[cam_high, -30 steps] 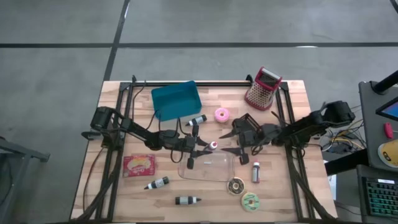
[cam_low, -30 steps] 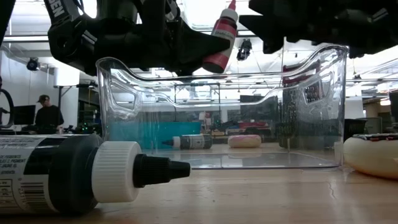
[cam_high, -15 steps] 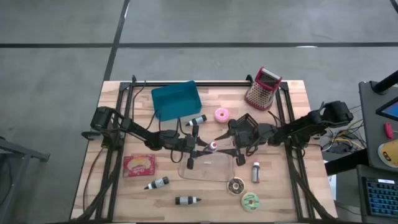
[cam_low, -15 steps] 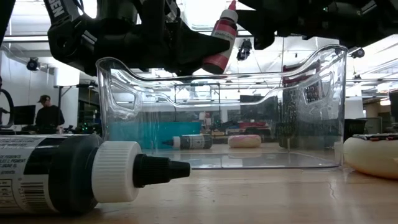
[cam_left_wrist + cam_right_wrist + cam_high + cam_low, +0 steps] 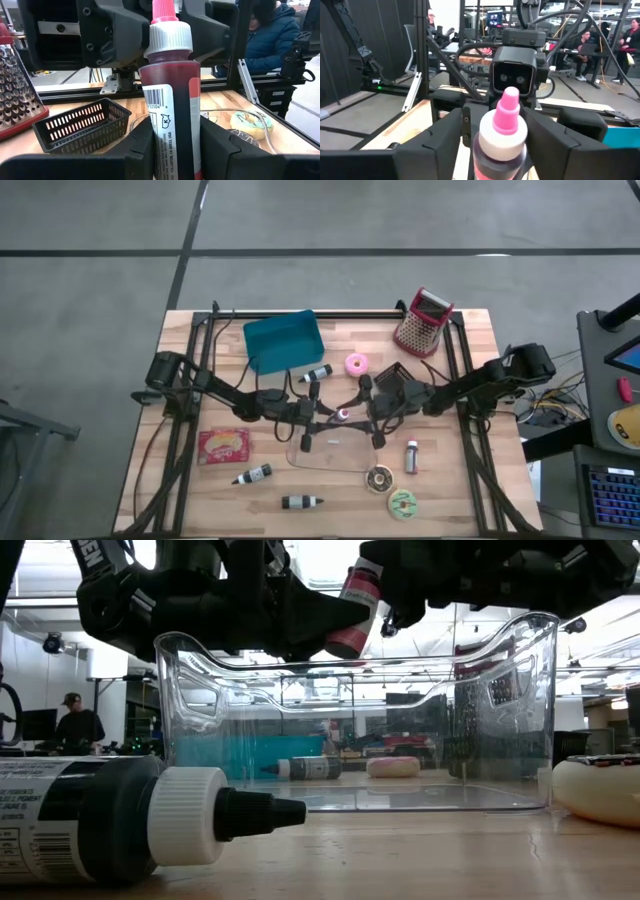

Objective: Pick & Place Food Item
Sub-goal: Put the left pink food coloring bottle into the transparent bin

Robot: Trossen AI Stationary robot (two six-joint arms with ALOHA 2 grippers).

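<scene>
A red food-colouring bottle (image 5: 170,100) with a white cap and pink tip hangs over the clear plastic container (image 5: 335,452), with my left gripper (image 5: 175,145) shut on it. In the high view the bottle (image 5: 342,414) lies between the two arms. My right gripper (image 5: 500,150) comes level from the table's right. It is open, with one finger on either side of the bottle's cap end (image 5: 502,125). The low view shows the bottle (image 5: 352,610) above the container's rim (image 5: 540,630). My left gripper pinches the bottle's labelled body (image 5: 172,135) between its two fingers (image 5: 142,145), coming level from the table's left. The bottle sticks out beyond the fingers toward the right, tip slanting up, lifted clear above the container. My right gripper's fingers (image 5: 445,145) flank the cap end; I cannot tell whether they touch it.
A teal bin (image 5: 283,340), a red grater (image 5: 423,322), a pink doughnut (image 5: 356,364) and a black basket (image 5: 400,375) stand farther back. Dark bottles (image 5: 252,474) (image 5: 302,502), a red packet (image 5: 223,446), a small red bottle (image 5: 411,456) and two doughnuts (image 5: 379,479) lie nearer.
My right gripper has moved toward the table's left, up to the held bottle, until its fingers stand on either side of the cap end. The bottle has kept still over the container.
</scene>
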